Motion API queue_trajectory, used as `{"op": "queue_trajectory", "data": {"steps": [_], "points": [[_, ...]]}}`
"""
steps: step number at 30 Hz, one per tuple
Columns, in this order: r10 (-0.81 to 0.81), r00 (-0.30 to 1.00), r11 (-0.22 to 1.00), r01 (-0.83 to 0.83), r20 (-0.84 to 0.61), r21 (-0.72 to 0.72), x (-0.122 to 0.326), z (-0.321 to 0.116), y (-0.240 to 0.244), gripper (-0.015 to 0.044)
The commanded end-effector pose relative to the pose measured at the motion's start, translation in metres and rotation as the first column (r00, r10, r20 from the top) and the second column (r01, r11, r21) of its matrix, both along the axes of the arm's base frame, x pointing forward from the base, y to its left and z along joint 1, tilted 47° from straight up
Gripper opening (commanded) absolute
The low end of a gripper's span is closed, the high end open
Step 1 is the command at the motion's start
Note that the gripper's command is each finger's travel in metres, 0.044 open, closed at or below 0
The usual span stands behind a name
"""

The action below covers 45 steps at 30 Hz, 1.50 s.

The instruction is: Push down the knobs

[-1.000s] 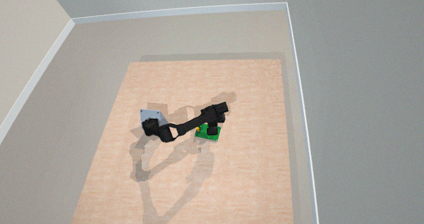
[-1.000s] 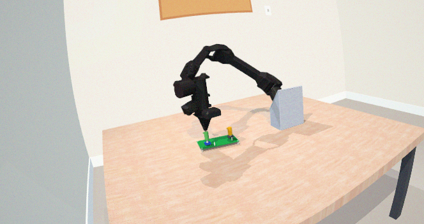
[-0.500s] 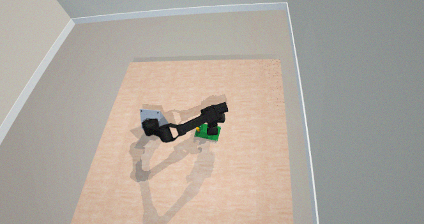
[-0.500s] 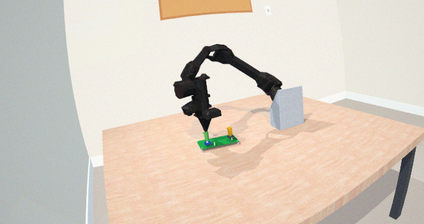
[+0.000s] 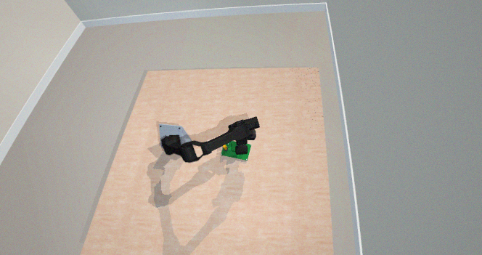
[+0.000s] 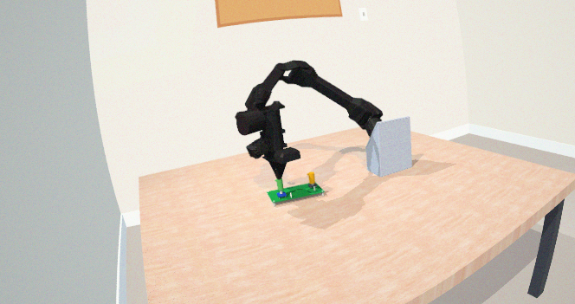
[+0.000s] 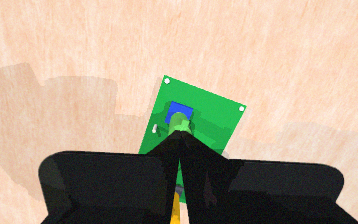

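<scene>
The green circuit board (image 5: 244, 157) (image 6: 301, 194) (image 7: 216, 107) stands low on short legs. A light green knob (image 6: 280, 185) (image 7: 179, 121) stands upright over the blue potentiometer (image 6: 281, 195) (image 7: 180, 108), with a bit of pale shaft visible between them. An orange knob (image 5: 225, 147) (image 6: 311, 178) (image 7: 175, 212) stands on the dark potentiometer (image 6: 312, 185) at the board's other end. My gripper (image 6: 279, 178) (image 7: 179, 136) is shut with nothing between its fingers. Its tips are at the top of the green knob, touching it or just over it. In the top view the arm hides the green knob.
The boards' surroundings are the wooden table (image 5: 283, 187) (image 6: 225, 249). The grey arm base block (image 5: 170, 131) (image 6: 394, 146) stands beyond the orange knob's end. A small pale part (image 6: 291, 195) (image 7: 155, 128) stands on the board near the blue potentiometer.
</scene>
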<state>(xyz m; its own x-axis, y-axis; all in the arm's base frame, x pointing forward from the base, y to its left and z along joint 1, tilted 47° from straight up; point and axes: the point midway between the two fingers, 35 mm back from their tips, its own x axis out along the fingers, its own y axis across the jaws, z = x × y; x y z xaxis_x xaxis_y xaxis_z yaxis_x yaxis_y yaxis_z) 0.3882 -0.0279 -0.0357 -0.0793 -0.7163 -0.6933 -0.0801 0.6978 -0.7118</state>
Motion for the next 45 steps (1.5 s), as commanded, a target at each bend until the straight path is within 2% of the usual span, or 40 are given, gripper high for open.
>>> {"op": "queue_trajectory", "data": {"steps": [1,45], "points": [[0.006,1.000,1.000,-0.006,-0.004,-0.005,0.0000,-0.0007,-0.0006,0.0000],[0.006,1.000,1.000,-0.006,-0.004,-0.005,-0.0004,-0.0047,-0.0049,0.0000]]}}
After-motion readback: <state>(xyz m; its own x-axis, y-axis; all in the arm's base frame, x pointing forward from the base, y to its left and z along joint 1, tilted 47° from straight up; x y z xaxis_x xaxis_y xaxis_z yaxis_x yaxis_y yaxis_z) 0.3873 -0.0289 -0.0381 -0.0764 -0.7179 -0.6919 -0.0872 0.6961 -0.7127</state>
